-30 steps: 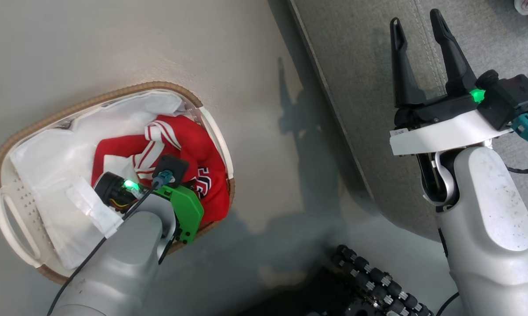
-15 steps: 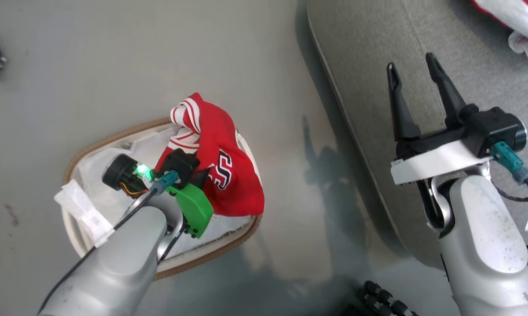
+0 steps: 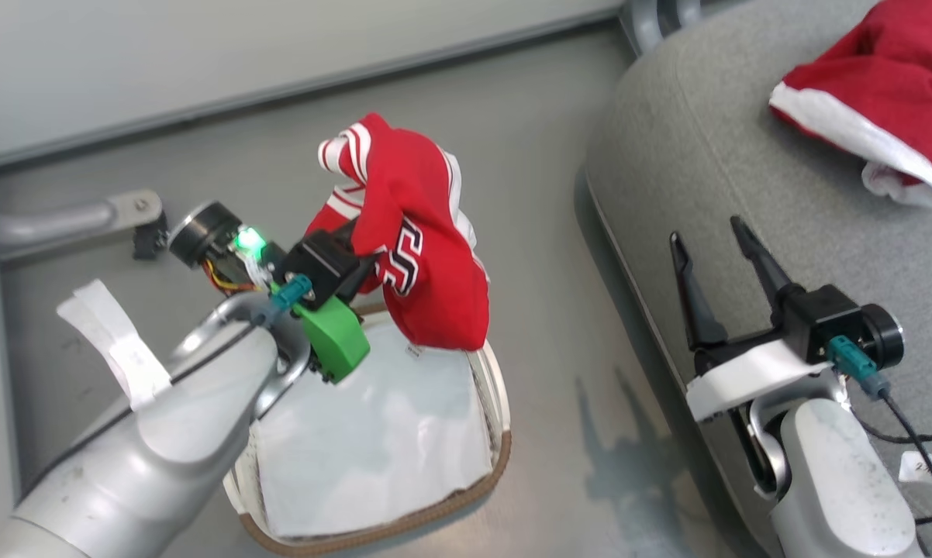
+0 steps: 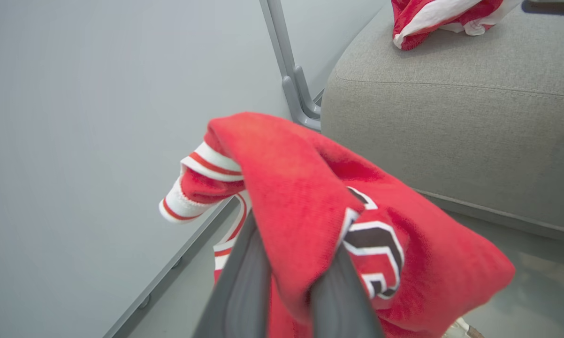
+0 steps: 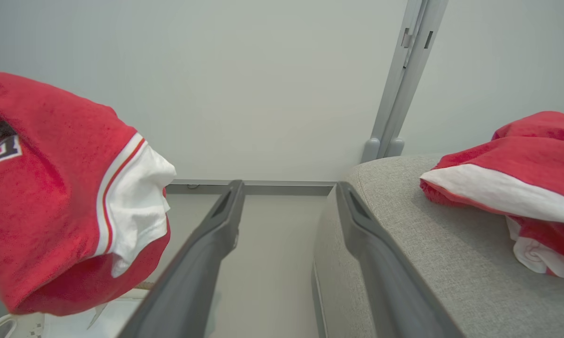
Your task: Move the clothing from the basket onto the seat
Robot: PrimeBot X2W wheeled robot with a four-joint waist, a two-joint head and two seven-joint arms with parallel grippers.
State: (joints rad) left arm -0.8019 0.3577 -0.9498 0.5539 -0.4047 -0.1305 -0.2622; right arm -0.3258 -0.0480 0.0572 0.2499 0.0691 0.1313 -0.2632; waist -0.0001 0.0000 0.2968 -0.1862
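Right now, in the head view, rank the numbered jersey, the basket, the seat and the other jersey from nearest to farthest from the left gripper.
1. The numbered jersey, clamped in the left gripper itself.
2. The basket, just beneath the gripper.
3. The seat, off to the right.
4. The other jersey, lying on the seat at the far upper right.

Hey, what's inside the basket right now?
Just the white liner shows inside the basket. The left arm hides its left side, and the lifted jersey covers its far edge.

numbered red jersey (image 3: 427,263): hanging bunched above white basket (image 3: 503,446) | second red jersey (image 3: 877,108): crumpled on grey seat (image 3: 714,170)
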